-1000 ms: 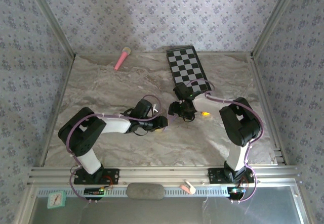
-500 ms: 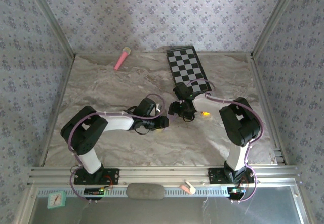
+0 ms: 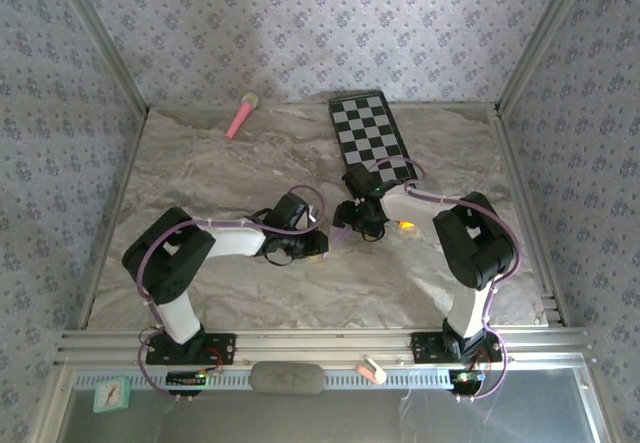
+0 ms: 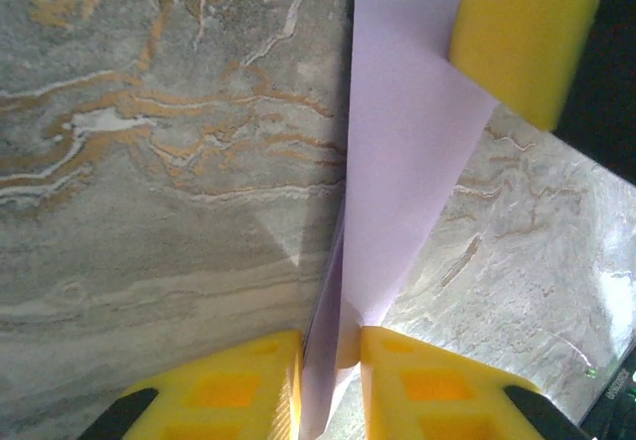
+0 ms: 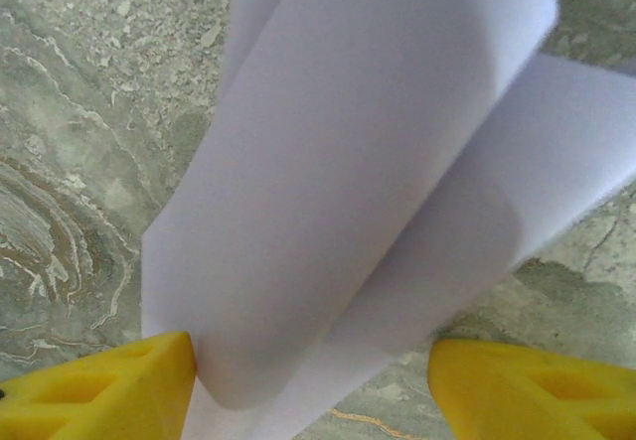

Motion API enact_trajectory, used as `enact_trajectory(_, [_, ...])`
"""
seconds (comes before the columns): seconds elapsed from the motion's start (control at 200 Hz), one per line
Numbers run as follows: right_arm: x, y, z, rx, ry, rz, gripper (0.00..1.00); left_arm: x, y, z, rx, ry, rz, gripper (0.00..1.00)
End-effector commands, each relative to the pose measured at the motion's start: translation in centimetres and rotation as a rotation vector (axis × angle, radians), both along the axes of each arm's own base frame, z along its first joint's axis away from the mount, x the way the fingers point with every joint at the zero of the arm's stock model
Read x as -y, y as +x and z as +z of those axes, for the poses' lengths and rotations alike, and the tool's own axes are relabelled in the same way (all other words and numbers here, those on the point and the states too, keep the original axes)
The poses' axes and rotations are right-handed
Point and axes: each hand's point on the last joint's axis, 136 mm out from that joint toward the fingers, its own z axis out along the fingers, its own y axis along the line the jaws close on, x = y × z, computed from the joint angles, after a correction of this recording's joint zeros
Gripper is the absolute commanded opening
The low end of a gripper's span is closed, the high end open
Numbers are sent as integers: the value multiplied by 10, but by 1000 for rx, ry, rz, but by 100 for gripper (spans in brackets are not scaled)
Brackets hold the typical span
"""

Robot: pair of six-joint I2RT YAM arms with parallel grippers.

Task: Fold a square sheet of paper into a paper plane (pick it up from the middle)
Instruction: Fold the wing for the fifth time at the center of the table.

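The square sheet of paper (image 4: 407,142) is pale lilac, folded and creased, standing on edge over the marble table. My left gripper (image 4: 330,346) is part open around its lower folded edge, with both yellow pads close to the layers. A yellow finger (image 4: 527,33) of the right gripper touches the sheet's far end. In the right wrist view the paper (image 5: 368,162) curls up in a loose roll between the wide-set fingers of my right gripper (image 5: 313,361), which is open; its left pad touches the sheet and its right pad stands clear. From above, both grippers meet at the paper (image 3: 340,233) mid-table.
A black-and-white checkered board (image 3: 373,138) lies at the back right, just behind the right arm. A pink microphone-like stick (image 3: 240,116) rests at the back left. Patterned walls close in three sides of the marble table (image 3: 200,173).
My left gripper has barely moved and its jaws have narrowed around the paper. The right gripper has stayed in place, barely narrowing.
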Motion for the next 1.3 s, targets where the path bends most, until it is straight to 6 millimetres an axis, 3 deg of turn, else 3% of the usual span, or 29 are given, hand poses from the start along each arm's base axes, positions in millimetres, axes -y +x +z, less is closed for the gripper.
enact_trajectory(0.0, [38, -36, -63, -154, -166, -38, 68, -3, -10, -21, -66, 51, -5, 22])
enact_trajectory(0.795, [43, -42, -67, -143, -178, -22, 52, -7, -7, -28, -126, 128, 32, 24])
enact_trajectory(1.294, [46, -45, -71, -154, -196, -15, 49, -12, -7, -35, -153, 169, 44, 22])
